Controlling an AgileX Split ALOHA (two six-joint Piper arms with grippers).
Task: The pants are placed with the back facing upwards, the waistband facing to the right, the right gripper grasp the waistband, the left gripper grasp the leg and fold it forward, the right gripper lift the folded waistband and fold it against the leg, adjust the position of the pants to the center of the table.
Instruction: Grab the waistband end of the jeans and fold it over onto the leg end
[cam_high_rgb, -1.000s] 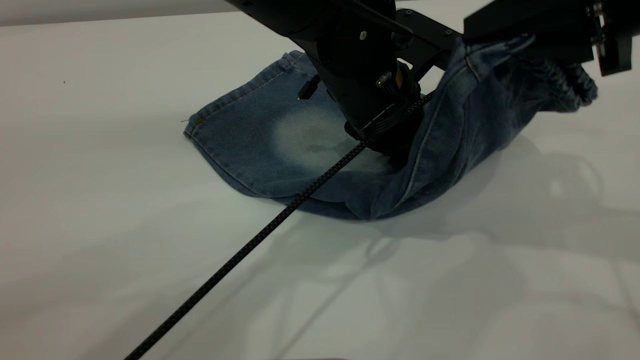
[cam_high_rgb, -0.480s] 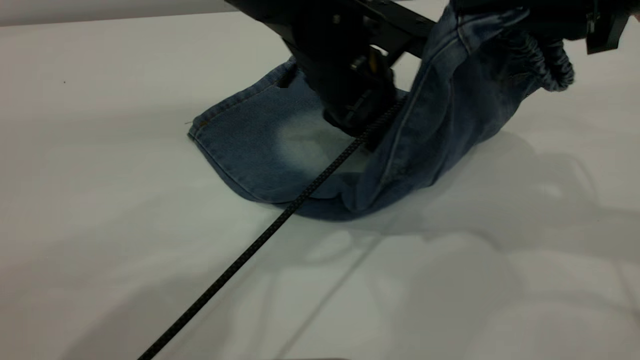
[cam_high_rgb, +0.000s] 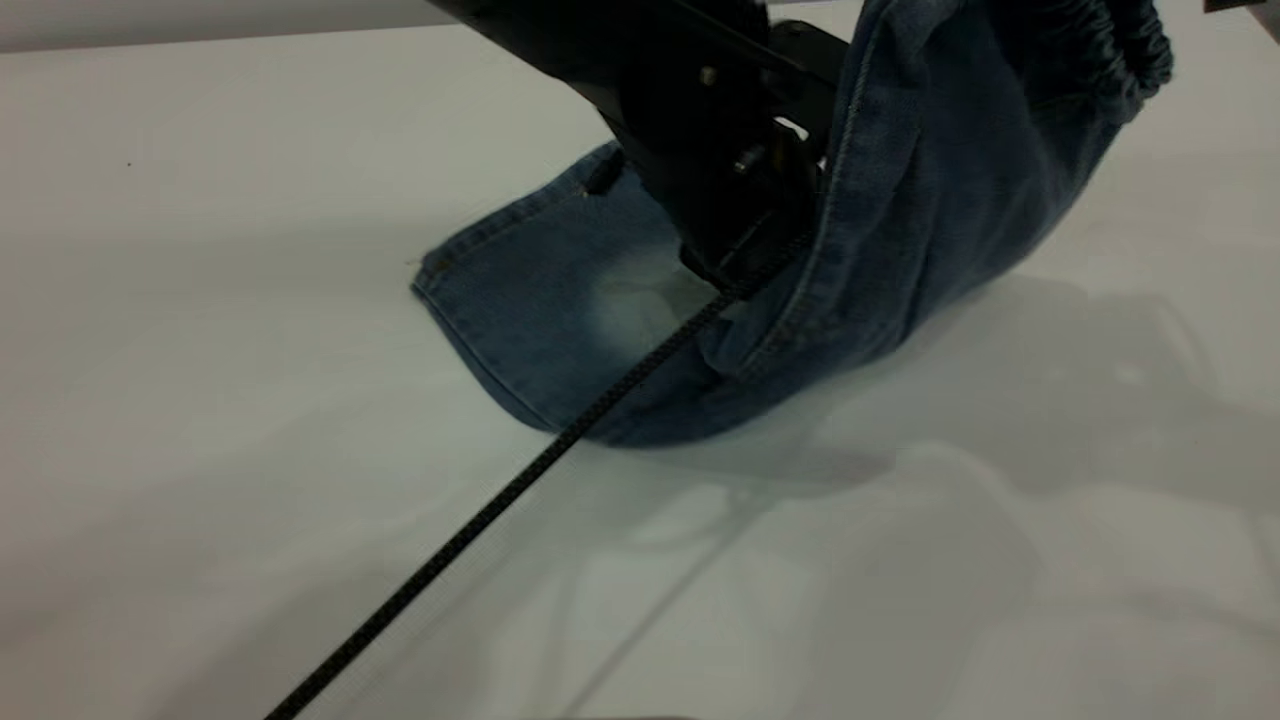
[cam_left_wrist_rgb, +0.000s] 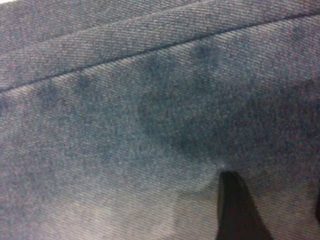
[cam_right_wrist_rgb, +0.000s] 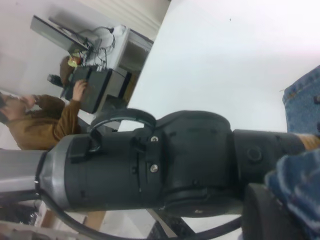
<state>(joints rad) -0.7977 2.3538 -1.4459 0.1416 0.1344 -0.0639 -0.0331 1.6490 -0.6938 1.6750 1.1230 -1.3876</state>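
Pants leg flat on counter, waistband lifted at upper right. Left gripper presses the leg, part open; right gripper out of frame.

Dim light, soft shadows, blurred denim

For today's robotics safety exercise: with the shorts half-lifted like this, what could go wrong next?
1. The waistband hangs high at the view's top edge; the right gripper is out of view, so a slip would drop the fold.
2. The left gripper presses into the pants right beside the raised fold, and the black cable crosses them; folding over may trap both.
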